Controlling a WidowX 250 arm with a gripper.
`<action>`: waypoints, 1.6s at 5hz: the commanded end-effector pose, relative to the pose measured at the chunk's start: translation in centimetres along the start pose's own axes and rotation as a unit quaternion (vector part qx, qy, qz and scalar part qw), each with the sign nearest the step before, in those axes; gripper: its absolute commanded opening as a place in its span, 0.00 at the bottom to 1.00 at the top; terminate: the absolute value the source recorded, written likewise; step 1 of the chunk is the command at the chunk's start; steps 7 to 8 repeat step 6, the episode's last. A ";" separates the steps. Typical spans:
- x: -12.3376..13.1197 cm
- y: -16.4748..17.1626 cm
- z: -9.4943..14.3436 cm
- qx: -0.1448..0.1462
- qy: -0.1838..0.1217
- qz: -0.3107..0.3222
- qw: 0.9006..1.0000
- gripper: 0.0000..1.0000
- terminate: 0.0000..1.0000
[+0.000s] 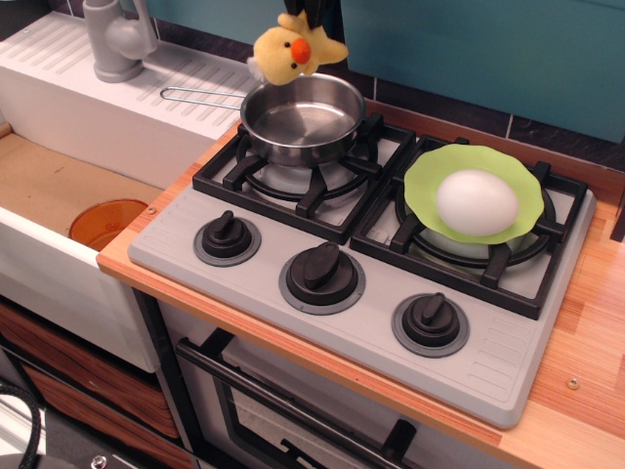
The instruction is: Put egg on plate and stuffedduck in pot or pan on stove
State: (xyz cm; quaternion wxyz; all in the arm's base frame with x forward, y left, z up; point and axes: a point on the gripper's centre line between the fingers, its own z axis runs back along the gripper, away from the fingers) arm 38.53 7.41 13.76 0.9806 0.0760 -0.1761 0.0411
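Observation:
The white egg (pixel 477 203) lies on the lime-green plate (pixel 430 176), which rests on the right burner of the grey stove (pixel 488 362). A shiny steel pan (pixel 303 117) with a thin wire handle sits on the left burner and holds nothing. Above the pan's far rim hangs the yellow stuffedduck (pixel 290 51), orange beak facing the camera. My gripper (pixel 311 17) is shut on the top of the stuffedduck; only its dark fingertips show at the upper edge of the frame.
Three black knobs (pixel 321 273) line the stove's front. A white sink counter with a grey tap (pixel 117 37) lies to the left, and an orange dish (pixel 105 223) sits in the basin below. Wooden worktop (pixel 586 352) runs along the right.

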 end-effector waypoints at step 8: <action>-1.2 -6.1 4.4 0.014 0.006 0.055 0.998 1.00 1.00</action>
